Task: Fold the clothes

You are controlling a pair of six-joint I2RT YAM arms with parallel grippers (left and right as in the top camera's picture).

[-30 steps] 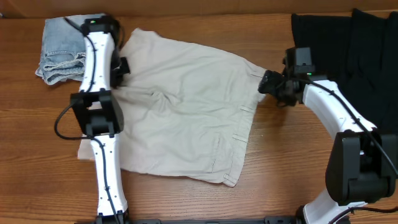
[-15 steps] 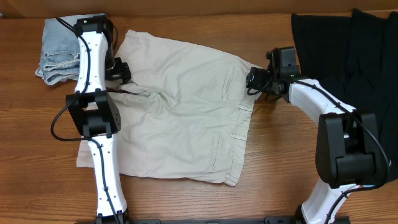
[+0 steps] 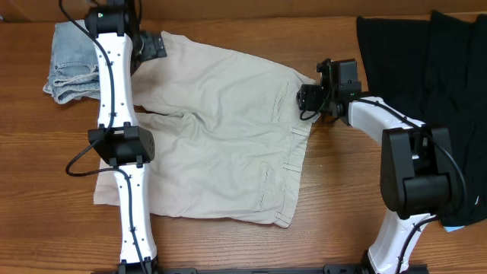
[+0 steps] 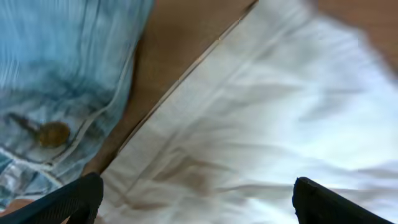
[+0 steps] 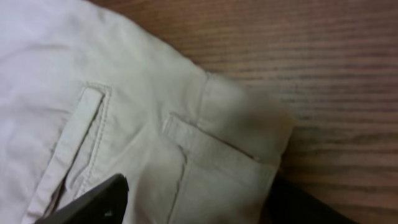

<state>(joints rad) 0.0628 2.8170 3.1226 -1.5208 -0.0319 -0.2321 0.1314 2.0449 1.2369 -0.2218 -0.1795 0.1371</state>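
The clothes, a pale cream-beige pair of shorts (image 3: 221, 129), lie spread flat across the middle of the table, waistband to the right. My left gripper (image 3: 152, 44) hovers over the far left leg corner. In the left wrist view the left gripper (image 4: 199, 205) is open, with blurred cream cloth (image 4: 261, 112) beneath and nothing held. My right gripper (image 3: 308, 97) sits at the waistband's far corner. Its fingers (image 5: 93, 202) stand apart on either side of that waistband corner (image 5: 242, 124), next to a belt loop (image 5: 78, 130).
A folded light-blue denim garment (image 3: 72, 68) lies at the far left, its edge and a rivet also seen by the left wrist (image 4: 62, 74). Large black garments (image 3: 426, 68) cover the far right. Bare wood (image 3: 335, 198) shows right of the shorts.
The left gripper opened, let go of the left leg cloth and moved toward the far left corner. The right gripper shifted left onto the waistband corner.
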